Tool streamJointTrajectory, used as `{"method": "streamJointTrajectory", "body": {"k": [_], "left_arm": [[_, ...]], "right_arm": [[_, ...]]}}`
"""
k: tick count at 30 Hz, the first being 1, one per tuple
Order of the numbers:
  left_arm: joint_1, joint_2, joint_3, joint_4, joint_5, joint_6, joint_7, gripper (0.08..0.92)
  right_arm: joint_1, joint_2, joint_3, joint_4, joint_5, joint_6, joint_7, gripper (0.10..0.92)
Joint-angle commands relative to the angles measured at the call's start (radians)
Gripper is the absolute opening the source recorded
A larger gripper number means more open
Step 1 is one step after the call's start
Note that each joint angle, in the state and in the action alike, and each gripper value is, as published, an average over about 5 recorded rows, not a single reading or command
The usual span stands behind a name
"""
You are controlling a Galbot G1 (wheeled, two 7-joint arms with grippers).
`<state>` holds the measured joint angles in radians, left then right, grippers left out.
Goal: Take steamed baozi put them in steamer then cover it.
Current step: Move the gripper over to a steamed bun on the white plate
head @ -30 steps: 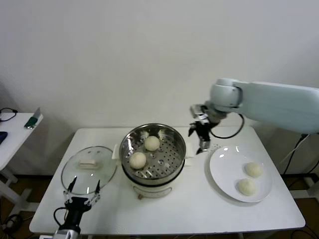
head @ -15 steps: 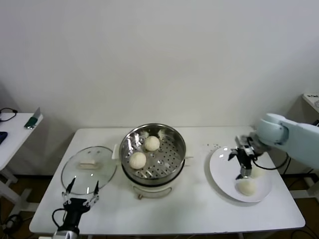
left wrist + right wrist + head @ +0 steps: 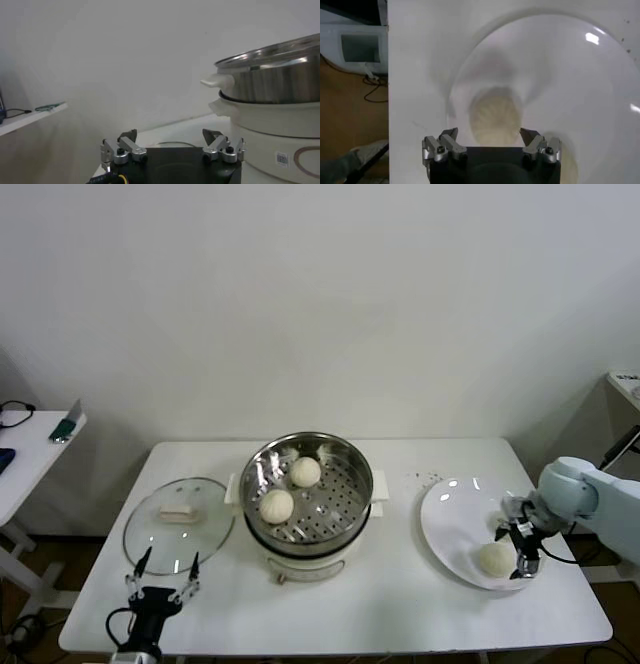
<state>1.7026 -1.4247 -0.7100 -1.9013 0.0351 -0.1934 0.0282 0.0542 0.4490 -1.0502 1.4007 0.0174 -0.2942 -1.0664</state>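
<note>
The steamer (image 3: 308,529), a shiny steel pot on a cream base, stands mid-table and holds two steamed baozi (image 3: 305,471) (image 3: 277,505) on its perforated tray. On the white plate (image 3: 450,514) at the right lie two more baozi (image 3: 493,558). My right gripper (image 3: 520,552) hangs low beside the near one, open. In the right wrist view that baozi (image 3: 496,120) sits just ahead of the open right gripper (image 3: 489,132), untouched, on the plate (image 3: 560,75). My left gripper (image 3: 167,562) waits open at the table's front left, by the glass lid's front rim.
A glass lid (image 3: 178,529) with a cream handle lies flat left of the steamer, just beyond the left gripper (image 3: 170,134). A side table (image 3: 30,439) with small items stands far left. Dark crumbs (image 3: 430,477) dot the table behind the plate.
My right arm swung from beside the steamer out to the right and came down over the plate, ending next to the near baozi. The left arm barely moved.
</note>
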Motion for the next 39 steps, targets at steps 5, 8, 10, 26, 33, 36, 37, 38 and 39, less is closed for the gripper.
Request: {"method": "streamJointTrajectory", "body": {"k": [5, 8, 10, 26, 33, 36, 37, 38, 39], "left_arm": [[-0.005, -0.001, -0.001, 0.010, 0.001, 0.000, -0.001, 0.823], [-0.006, -0.002, -0.001, 0.014, 0.001, -0.001, -0.001, 0.823], [-0.006, -0.002, -0.002, 0.016, 0.000, -0.002, -0.001, 0.823], [-0.004, -0.002, -0.006, 0.027, -0.006, -0.010, -0.001, 0.823], [-0.002, -0.003, -0.006, 0.025, -0.006, -0.011, -0.001, 0.823], [-0.001, -0.003, -0.005, 0.024, -0.006, -0.011, -0.001, 0.823], [-0.001, -0.003, -0.005, 0.024, -0.005, -0.011, -0.001, 0.823], [-0.001, -0.004, -0.006, 0.024, -0.005, -0.012, -0.001, 0.823], [-0.001, -0.004, -0.006, 0.023, -0.005, -0.012, -0.001, 0.823]], "right_arm": [[-0.030, 0.088, 0.021, -0.083, -0.034, 0.006, 0.008, 0.823], [-0.011, 0.108, 0.004, -0.094, -0.027, 0.005, 0.008, 0.823], [-0.005, 0.116, -0.005, -0.096, -0.024, 0.005, 0.007, 0.823], [0.028, 0.105, -0.059, -0.095, -0.025, 0.032, -0.022, 0.749], [0.038, 0.111, -0.065, -0.095, -0.025, 0.043, -0.024, 0.712], [0.066, 0.108, -0.077, -0.091, -0.025, 0.073, -0.023, 0.705], [0.083, 0.106, -0.089, -0.086, -0.023, 0.086, -0.021, 0.702], [0.101, 0.103, -0.103, -0.078, -0.021, 0.105, -0.020, 0.701], [0.123, 0.099, -0.117, -0.070, -0.020, 0.129, -0.019, 0.699]]}}
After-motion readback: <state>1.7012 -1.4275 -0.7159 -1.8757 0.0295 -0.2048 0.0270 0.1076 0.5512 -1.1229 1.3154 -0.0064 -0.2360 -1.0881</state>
